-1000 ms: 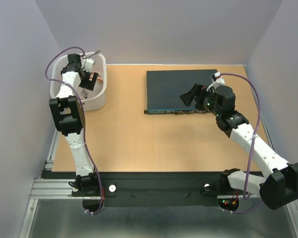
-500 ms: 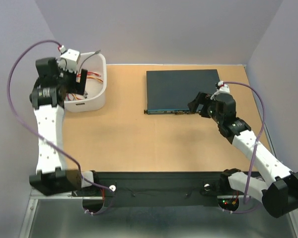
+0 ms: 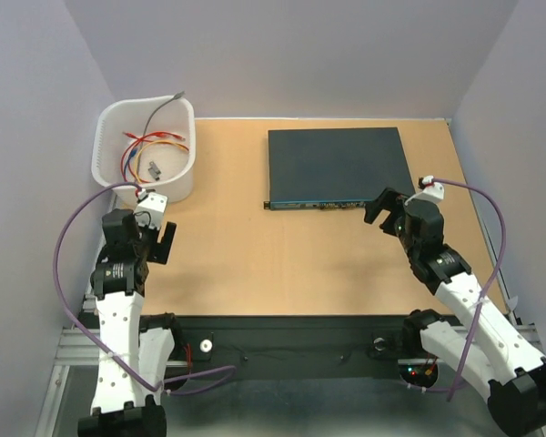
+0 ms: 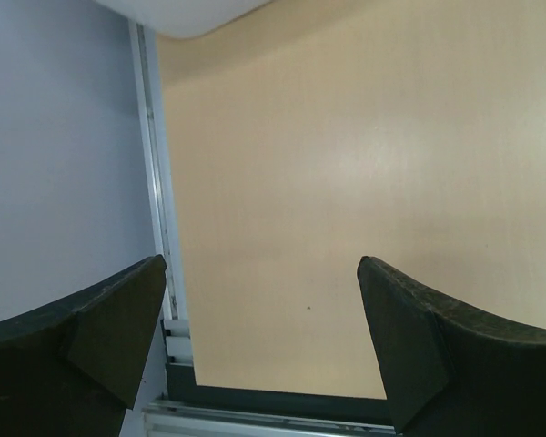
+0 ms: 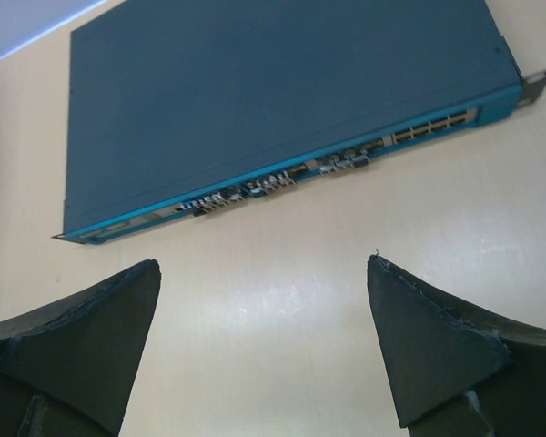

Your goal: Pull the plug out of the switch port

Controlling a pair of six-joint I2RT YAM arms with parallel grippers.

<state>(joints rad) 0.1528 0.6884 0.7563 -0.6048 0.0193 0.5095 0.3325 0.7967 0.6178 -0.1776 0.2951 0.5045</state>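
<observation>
The switch [image 3: 332,164] lies flat at the back right of the table, its thin teal socket face [image 3: 314,205] towards me. In the right wrist view the switch [image 5: 273,100] shows its teal face [image 5: 282,180] with small sockets, and I see no cable leading out of it. My right gripper [image 3: 380,208] is open and empty, just off the near right corner of the switch; its midpoint [image 5: 264,273] hangs over bare table. My left gripper [image 3: 156,244] is open and empty at the near left, seen over table in the left wrist view [image 4: 262,264].
A white basket [image 3: 187,177] at the back left holds red, orange and grey cables [image 3: 150,146]. Its lower edge [image 4: 191,14] shows in the left wrist view. The table's left metal rail [image 4: 159,228] runs beside my left fingers.
My left arm has drawn back from the basket to the near left. My right arm has drawn back from over the switch's front to its near right corner.
</observation>
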